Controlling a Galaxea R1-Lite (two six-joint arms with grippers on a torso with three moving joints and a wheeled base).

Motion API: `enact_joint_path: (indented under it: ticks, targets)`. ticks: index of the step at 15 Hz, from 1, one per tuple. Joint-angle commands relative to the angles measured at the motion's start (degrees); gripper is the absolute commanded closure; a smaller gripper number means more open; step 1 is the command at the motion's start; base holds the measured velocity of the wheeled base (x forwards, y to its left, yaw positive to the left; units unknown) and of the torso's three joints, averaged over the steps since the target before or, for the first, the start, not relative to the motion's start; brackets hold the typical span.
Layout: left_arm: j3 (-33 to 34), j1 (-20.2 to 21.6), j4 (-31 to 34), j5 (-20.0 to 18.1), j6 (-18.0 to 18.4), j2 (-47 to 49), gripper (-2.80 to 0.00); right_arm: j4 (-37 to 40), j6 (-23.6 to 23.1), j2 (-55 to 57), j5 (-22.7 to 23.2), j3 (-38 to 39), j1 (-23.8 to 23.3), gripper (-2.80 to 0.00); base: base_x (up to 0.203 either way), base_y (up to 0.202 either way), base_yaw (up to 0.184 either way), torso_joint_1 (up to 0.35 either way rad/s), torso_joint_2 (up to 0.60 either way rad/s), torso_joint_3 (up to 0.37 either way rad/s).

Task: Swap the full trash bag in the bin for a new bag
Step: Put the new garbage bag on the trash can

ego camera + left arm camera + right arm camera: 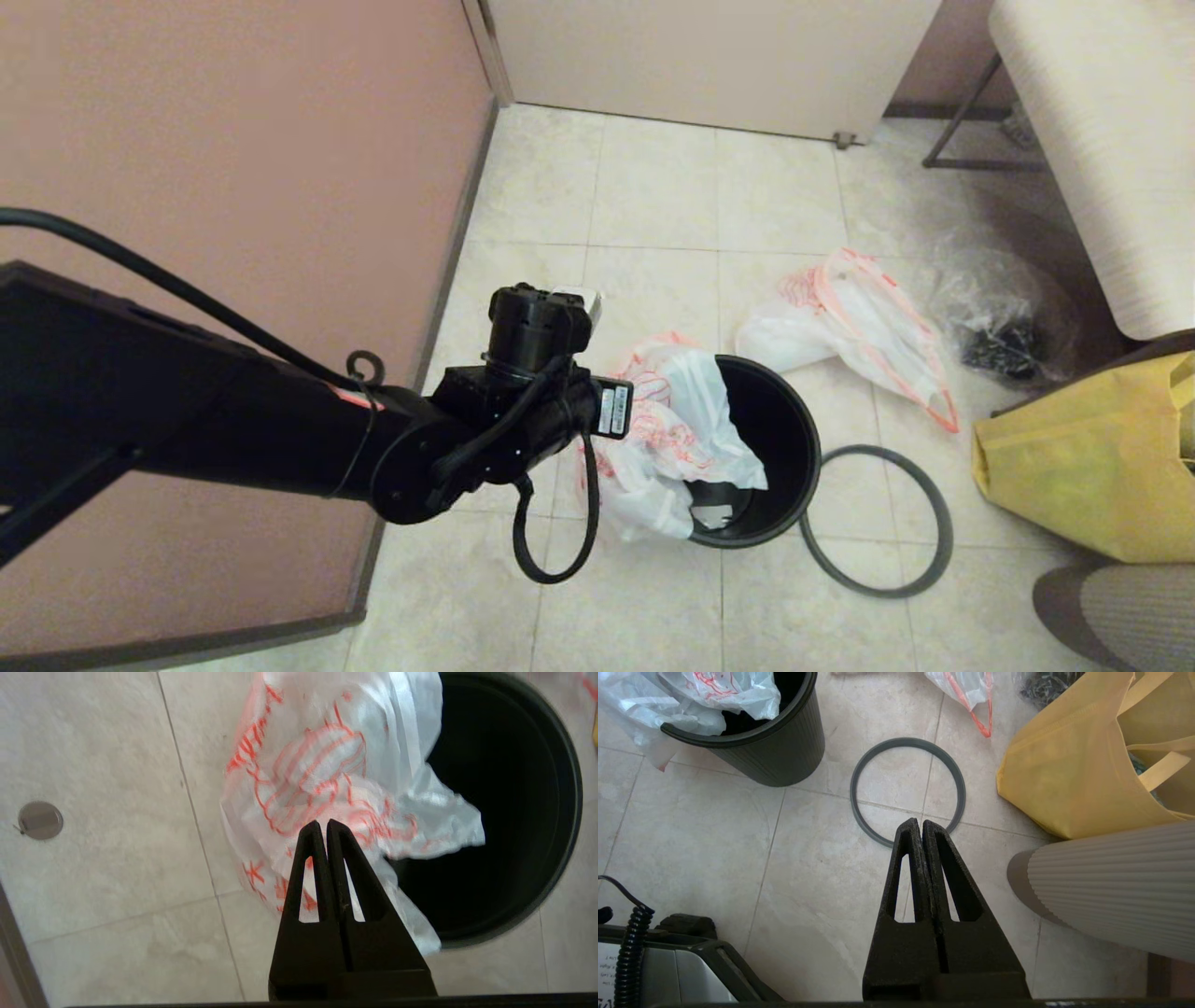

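The black bin [789, 439] stands on the tiled floor without its rim. Over its left edge hangs the new bag [667, 420], white with orange-red lettering, partly inside and partly down the outside. My left gripper [323, 823] hovers shut just above this bag [327, 765] beside the bin's mouth [504, 812], nothing between its fingers. The grey hoop [873, 451] lies flat to the bin's right. The full trash bag [850, 327], white with an orange band, lies behind it. My right gripper [920, 822] is shut and empty in front of the hoop.
A yellow bag [1083, 467] sits at the right, a clear crinkled bag with black contents [1004, 327] behind it. A pink wall [233, 140] runs along the left, a padded bench [1102, 140] at the far right. A floor drain [40, 820] lies left of the bin.
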Motion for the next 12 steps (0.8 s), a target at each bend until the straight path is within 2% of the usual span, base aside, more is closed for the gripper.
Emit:
enact_joint_path:
  ticks: [1, 3, 5, 9, 12]
  targets:
    - [-0.4, 0.5, -0.6, -0.1, 0.1, 0.2, 0.00, 0.0, 0.0, -1.8, 0.0, 0.0, 0.0, 0.00, 0.000, 0.000, 0.000, 0.000, 0.00, 0.000]
    - [-1.0, 0.9, -0.4, -1.3, 0.1, -0.5, 0.00, -0.5, 0.3, -2.8, 0.0, -1.5, 0.0, 0.00, 0.000, 0.000, 0.000, 0.000, 0.00, 0.000]
    - [-1.1, 0.5, -0.4, -1.5, 0.0, 0.1, 0.00, -0.4, 0.4, 0.3, -0.1, -9.4, 0.1, 0.00, 0.000, 0.000, 0.000, 0.000, 0.00, 0.000]
    - [-1.1, 0.3, -0.5, -1.4, 0.0, -0.5, 0.00, -2.7, -0.4, 17.7, 2.4, -21.0, 0.0, 0.00, 0.000, 0.000, 0.000, 0.000, 0.00, 0.000]
    - [-1.1, 0.5, -0.4, -1.5, 0.0, -0.4, 0.00, -5.1, -1.5, 29.9, 2.1, -27.8, 0.0, 0.00, 0.000, 0.000, 0.000, 0.000, 0.00, 0.000]
